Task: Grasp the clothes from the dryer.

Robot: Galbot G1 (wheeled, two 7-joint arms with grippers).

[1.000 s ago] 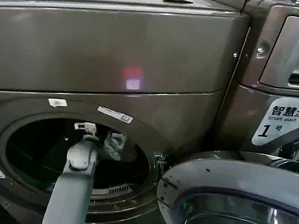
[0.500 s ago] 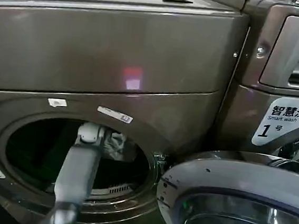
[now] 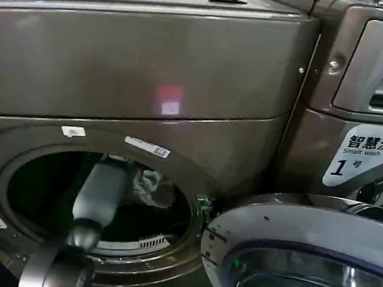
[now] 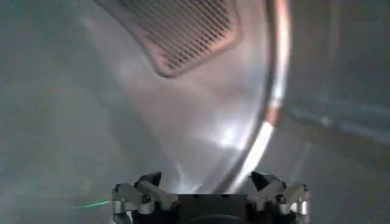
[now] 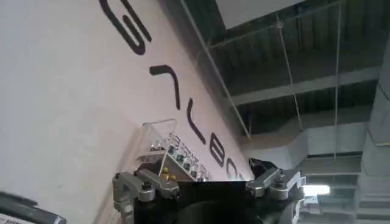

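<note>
Clothes (image 3: 152, 187) lie deep in the dryer (image 3: 143, 78) drum, right of the left arm, which has reached farther in since a second ago. Left gripper (image 4: 210, 193) is spread wide, empty (facing bare drum wall). Right gripper (image 5: 207, 182) gapes empty, parked upward.

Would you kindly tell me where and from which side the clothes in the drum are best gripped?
Grip the raised crumpled folds of the clothes, coming straight in through the dryer opening. The bundle is small and lies deep in the drum, right of the left arm, so its wrinkles give ridges to pinch. The left end effector is open.
</note>
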